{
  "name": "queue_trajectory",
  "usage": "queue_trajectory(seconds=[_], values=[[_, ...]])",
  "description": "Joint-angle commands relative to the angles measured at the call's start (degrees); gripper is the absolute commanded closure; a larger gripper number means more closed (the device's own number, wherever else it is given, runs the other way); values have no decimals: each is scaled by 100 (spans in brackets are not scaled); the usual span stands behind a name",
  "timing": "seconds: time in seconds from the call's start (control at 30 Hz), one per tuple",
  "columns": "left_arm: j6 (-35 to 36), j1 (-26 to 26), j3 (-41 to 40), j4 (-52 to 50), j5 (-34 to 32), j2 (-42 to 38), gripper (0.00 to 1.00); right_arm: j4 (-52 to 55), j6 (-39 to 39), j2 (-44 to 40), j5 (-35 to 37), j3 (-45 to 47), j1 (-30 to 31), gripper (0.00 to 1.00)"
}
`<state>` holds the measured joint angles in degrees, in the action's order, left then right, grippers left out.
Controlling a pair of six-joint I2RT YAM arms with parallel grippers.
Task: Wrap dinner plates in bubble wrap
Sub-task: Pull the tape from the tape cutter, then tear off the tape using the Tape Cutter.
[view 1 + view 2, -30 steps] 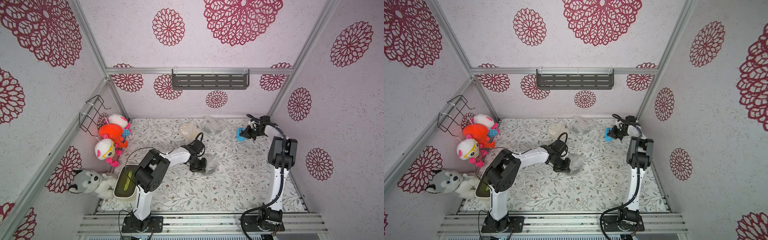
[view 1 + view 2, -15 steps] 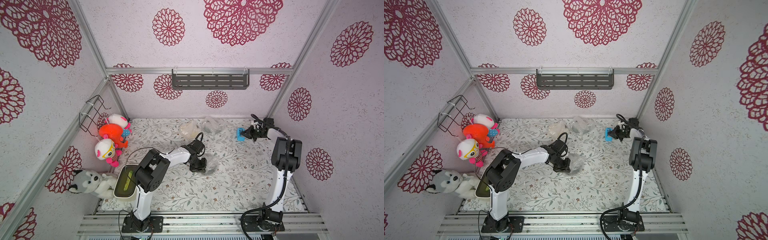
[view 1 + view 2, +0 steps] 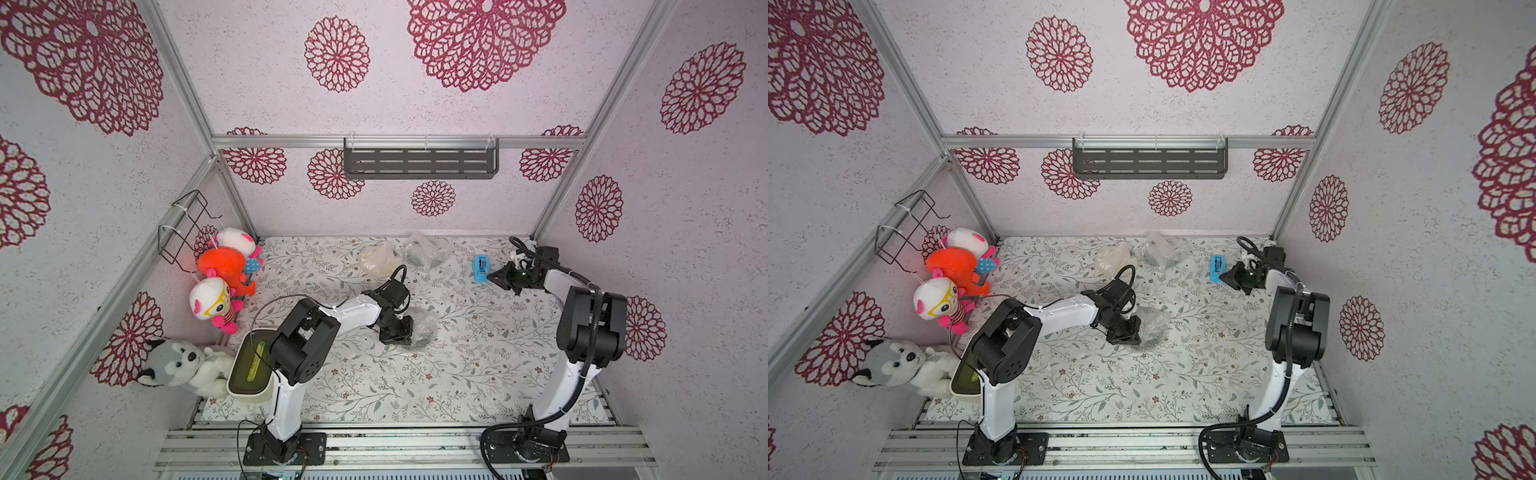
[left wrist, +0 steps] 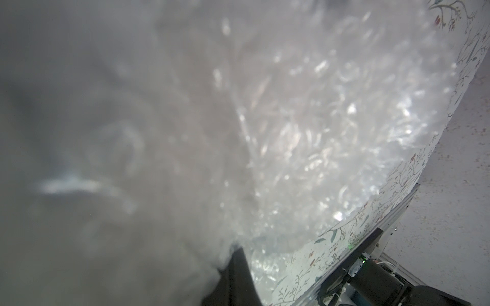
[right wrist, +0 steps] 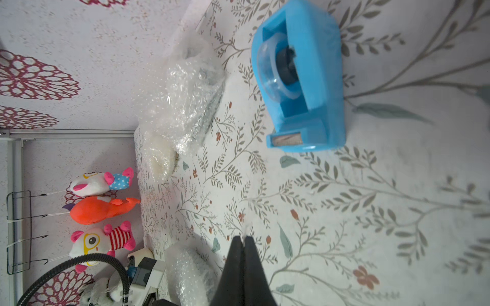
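A dinner plate bundled in bubble wrap [image 3: 424, 330] [image 3: 1152, 326] lies mid-table, showing only as a dark shape inside. My left gripper [image 3: 401, 334] [image 3: 1127, 332] sits at its left edge, shut on a fold of the wrap. Bubble wrap [image 4: 305, 119] fills the left wrist view and hides all but one dark finger [image 4: 238, 265]. Two more wrapped bundles lie at the back, one cream [image 3: 376, 259] [image 5: 159, 156] and one darker [image 3: 424, 251] [image 5: 191, 100]. My right gripper [image 3: 492, 276] [image 3: 1223, 277] [image 5: 244, 237] is shut just right of the tape dispenser, a small clear scrap of tape at its tips.
The blue tape dispenser [image 3: 481, 268] [image 5: 302, 76] stands at the back right. A cream tub [image 3: 249, 365] sits by the left arm's base. Plush toys [image 3: 224, 266] and a grey husky [image 3: 174, 361] line the left wall under a wire rack [image 3: 187, 224]. A dark shelf [image 3: 419, 162] hangs on the back wall.
The right arm's elbow has swung right and nearer, and its gripper has drawn slightly back from the tape dispenser. The left arm and the bundles have not moved.
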<state>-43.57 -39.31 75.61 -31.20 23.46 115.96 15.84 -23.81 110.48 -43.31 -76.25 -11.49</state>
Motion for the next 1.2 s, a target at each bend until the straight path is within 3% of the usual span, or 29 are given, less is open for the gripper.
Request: queue_trajectory(seconds=[0.0,0.47,0.77,1.17], values=[[9,76,-134,-158,-358,278,100,-24,24,-556,66,337,-22,100],[-7,71,-265,-74,-368,203,100,-38,182,-1551,403,2054,-29,100],[-20,59,-311,-66,-391,164,100,16,299,-1819,511,2571,-41,100],[-33,37,-328,-48,-406,135,100,-11,264,-1144,855,2766,-38,100]])
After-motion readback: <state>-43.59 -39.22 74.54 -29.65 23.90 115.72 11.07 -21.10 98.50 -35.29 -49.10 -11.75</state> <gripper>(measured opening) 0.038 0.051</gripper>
